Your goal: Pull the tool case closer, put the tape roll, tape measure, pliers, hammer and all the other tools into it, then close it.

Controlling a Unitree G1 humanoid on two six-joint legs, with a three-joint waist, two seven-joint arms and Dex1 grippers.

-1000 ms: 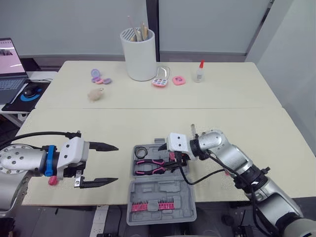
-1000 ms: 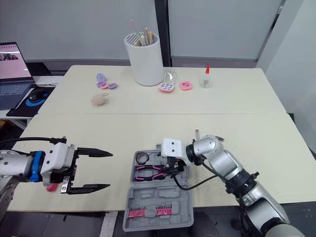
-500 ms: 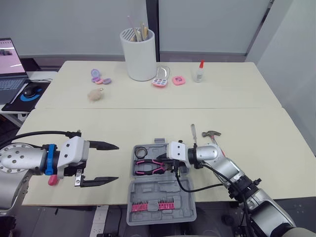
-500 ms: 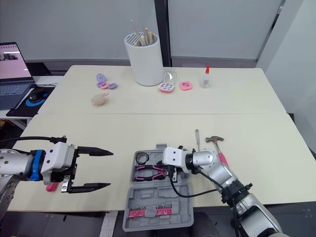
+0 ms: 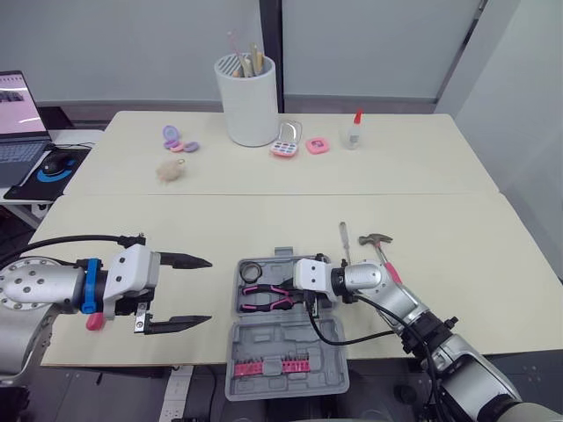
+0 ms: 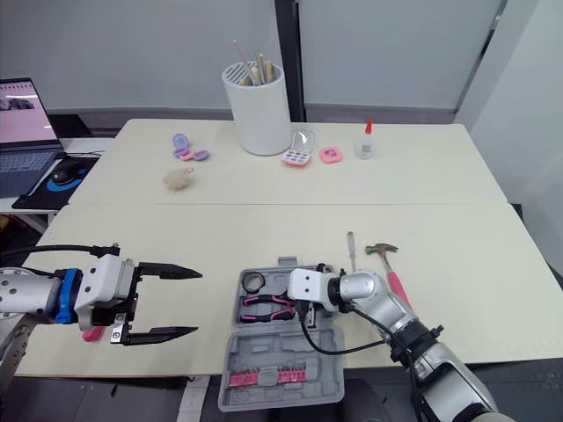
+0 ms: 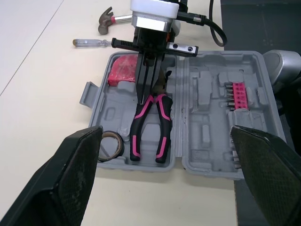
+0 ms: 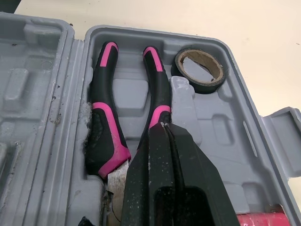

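so r gripper point(image 7: 149, 94), fingers shut w/ nothing held, tips on pliers point(image 8: 106, 132); hammer point(image 6: 384, 250) lies just behind its wrist, handle running robotward.

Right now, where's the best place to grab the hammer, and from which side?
Probably across the pink handle, coming down from above. The hammer lies flat on the table beside the tool case, head pointing away, and the handle is its long, narrow part.

Left arm point(image 5: 40, 291) low at the robot's left, forearm about level. Left gripper point(image 5: 201, 291) on its side, fingers spread wide, pointing right. Right arm point(image 5: 400, 308) bent inward. Right gripper point(image 8: 163, 126) angled down, fingers pressed together, apparently gripping nothing.
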